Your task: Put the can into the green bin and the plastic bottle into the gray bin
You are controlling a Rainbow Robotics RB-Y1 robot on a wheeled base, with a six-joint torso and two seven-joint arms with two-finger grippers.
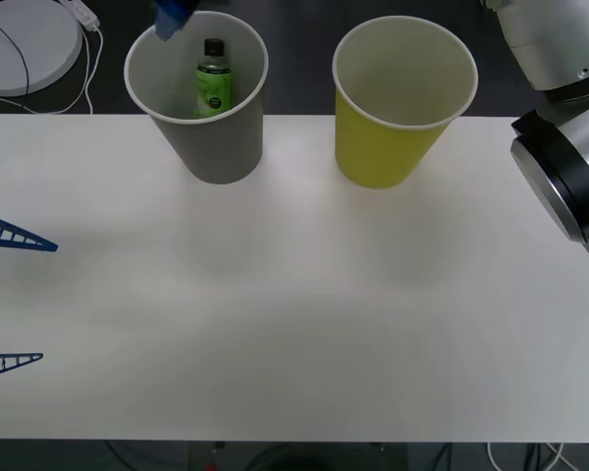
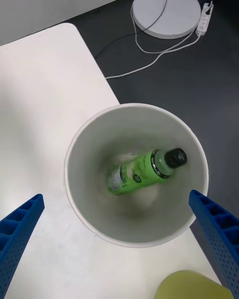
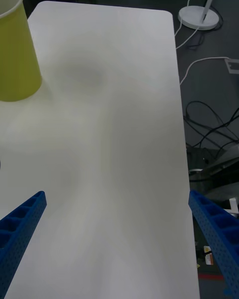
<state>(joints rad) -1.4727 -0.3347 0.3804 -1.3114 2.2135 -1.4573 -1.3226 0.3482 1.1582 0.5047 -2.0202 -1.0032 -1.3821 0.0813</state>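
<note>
Front view: the plastic bottle (image 1: 213, 78) is seen standing, slightly tilted, inside the gray bin (image 1: 216, 147), cap upward, with the green bin (image 1: 388, 147) just beside it on the white table (image 1: 294, 314). A blue fingertip of the right gripper (image 1: 174, 18) is seen above the far left rim of the gray bin, while the two fingers of the left gripper (image 1: 10, 299) are seen spread wide apart at the table's left edge, holding nothing. In the right wrist view, the right gripper (image 2: 119, 234) is shown released and empty, its fingers parted on either side of the gray bin (image 2: 79, 199), and the plastic bottle (image 2: 144, 172) is seen leaning against the inner wall. The bottle's share of the task is judged done; no can is seen on the table, and whether one lies in the green bin (image 3: 15, 55) cannot be told, since its bottom is hidden. The step in hand is judged to be the withdrawal of the right arm. It is best done by a straight lift with the fingers kept apart, so that the light paper rim is not caught and tipped, and the neighbouring green bin is not brushed on the way back.
</note>
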